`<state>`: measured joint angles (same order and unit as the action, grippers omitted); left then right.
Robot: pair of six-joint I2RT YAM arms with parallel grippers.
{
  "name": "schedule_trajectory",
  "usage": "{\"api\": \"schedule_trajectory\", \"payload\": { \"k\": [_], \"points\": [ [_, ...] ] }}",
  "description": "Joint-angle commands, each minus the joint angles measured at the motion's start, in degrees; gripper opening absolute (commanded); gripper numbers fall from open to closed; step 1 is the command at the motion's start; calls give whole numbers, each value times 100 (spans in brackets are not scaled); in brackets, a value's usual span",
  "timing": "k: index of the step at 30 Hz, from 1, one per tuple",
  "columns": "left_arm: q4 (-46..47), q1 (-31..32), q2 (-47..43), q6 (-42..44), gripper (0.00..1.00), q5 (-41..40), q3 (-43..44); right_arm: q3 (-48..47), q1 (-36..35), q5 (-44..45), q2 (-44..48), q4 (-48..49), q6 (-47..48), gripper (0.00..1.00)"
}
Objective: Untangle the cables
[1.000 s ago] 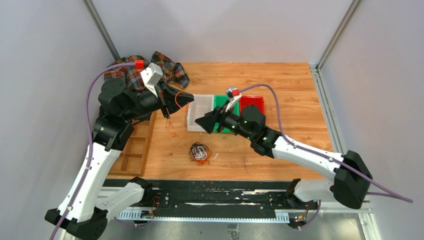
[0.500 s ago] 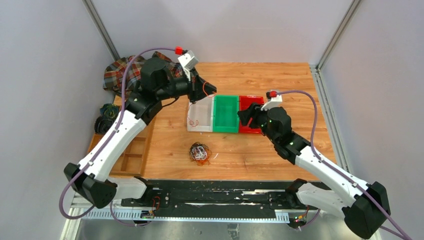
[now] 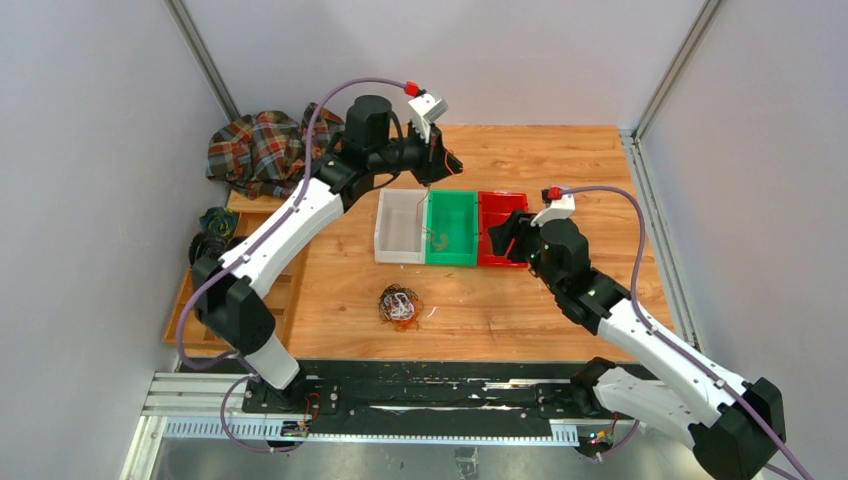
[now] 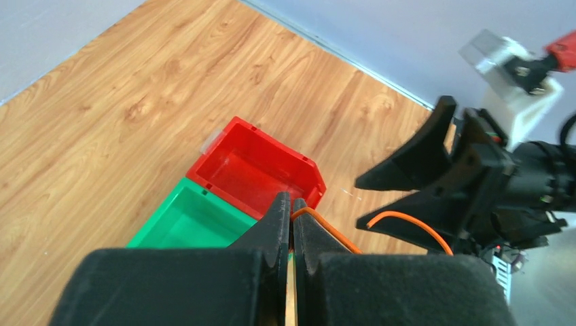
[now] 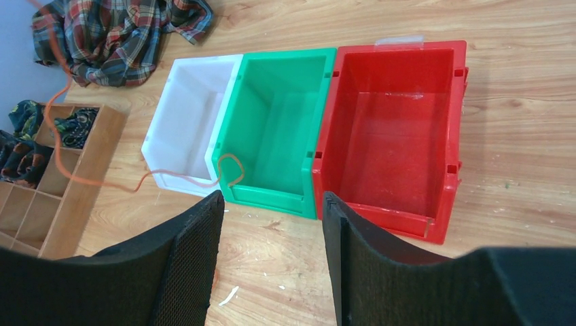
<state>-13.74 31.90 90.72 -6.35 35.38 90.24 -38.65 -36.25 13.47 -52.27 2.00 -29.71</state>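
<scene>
Left gripper (image 4: 291, 202): jaws pinched tight on one orange cable (image 4: 407, 214), held high over the bins. The cable hangs down from there. Its free end loops at the near rim of the green bin (image 5: 272, 122), by the wall next to the white bin (image 5: 190, 115). Can't tell if the tip sits inside green or just hooks over the rim, it's too thin in the top view.

Right gripper (image 5: 272, 200): jaws spread wide, nothing between them, hovering at the near side of the red bin (image 5: 394, 136).

Progress: early, I'd say. One strand is out of the knot and close to binned. Apart from that strand, all three bins look bare.

The bundle (image 3: 400, 305) sits on the table (image 3: 590, 170) near centre, well apart from the bins and from both grippers. Its black, orange and white strands are still one clump.

Left to do: drop the orange one, then go back to the clump and pull out strand after strand. Most of the job is ahead.
</scene>
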Motion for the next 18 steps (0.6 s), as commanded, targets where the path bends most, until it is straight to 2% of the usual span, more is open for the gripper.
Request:
{"api": "schedule_trajectory", "payload": {
  "k": [1, 5, 14, 16, 18],
  "points": [
    [96, 96, 558, 106, 1, -141, 540, 56, 82, 199, 119, -164, 134, 55],
    [78, 111, 1032, 79, 1, -144, 915, 90, 92, 240, 112, -194, 153, 55],
    [218, 132, 1536, 76, 1, -378, 1107, 127, 129, 243, -5, -191, 194, 55],
    [210, 148, 1532, 124, 1, -603, 969, 115, 150, 227, -23, -192, 174, 55],
    [4, 178, 1541, 320, 1, -1162, 821, 98, 166, 198, -29, -193, 184, 55]
  ]
}}
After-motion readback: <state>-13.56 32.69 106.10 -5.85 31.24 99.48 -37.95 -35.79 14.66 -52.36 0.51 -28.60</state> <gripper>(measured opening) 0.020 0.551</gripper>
